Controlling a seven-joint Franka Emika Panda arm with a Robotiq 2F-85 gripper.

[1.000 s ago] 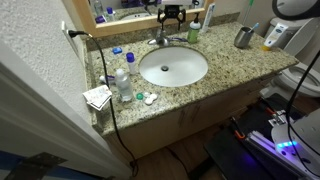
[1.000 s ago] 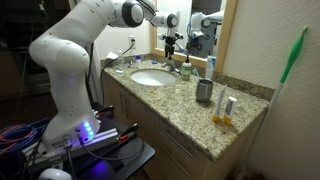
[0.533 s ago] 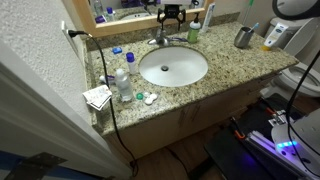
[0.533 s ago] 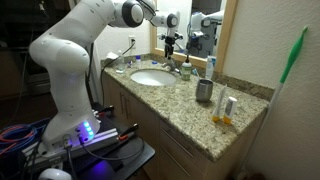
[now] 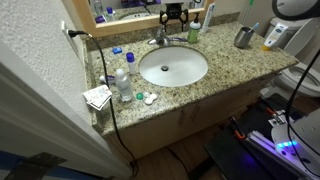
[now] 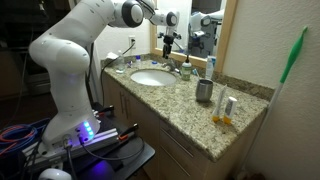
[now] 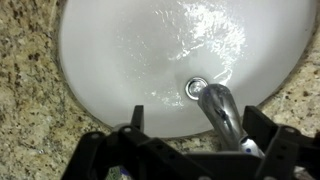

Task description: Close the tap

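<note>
1. the gripper has shifted slightly to the right and turned a little since the frame 0.5 s ago: it hangs over the back edge of the granite counter, just above the tap.
2. in both exterior views the white robot arm reaches across the counter, with the black gripper pointing down in front of the mirror.
3. the tap is small and chrome. it stands at the middle of the counter's back edge, directly behind the oval white basin.
4. in the wrist view the gripper has its 2 black fingers spread well apart. the tap's shiny curved spout sits between them, nearer one finger. no contact with the spout can be made out.
5. below the spout the basin shows its round metal drain. rippled water glints across the bowl.
6. a grey metal cup stands near the back edge, toward the corner well apart from the basin.
7. a clear plastic bottle with a white cap stands near the opposite side edge, close to where a black cable drops over the front edge.
</note>
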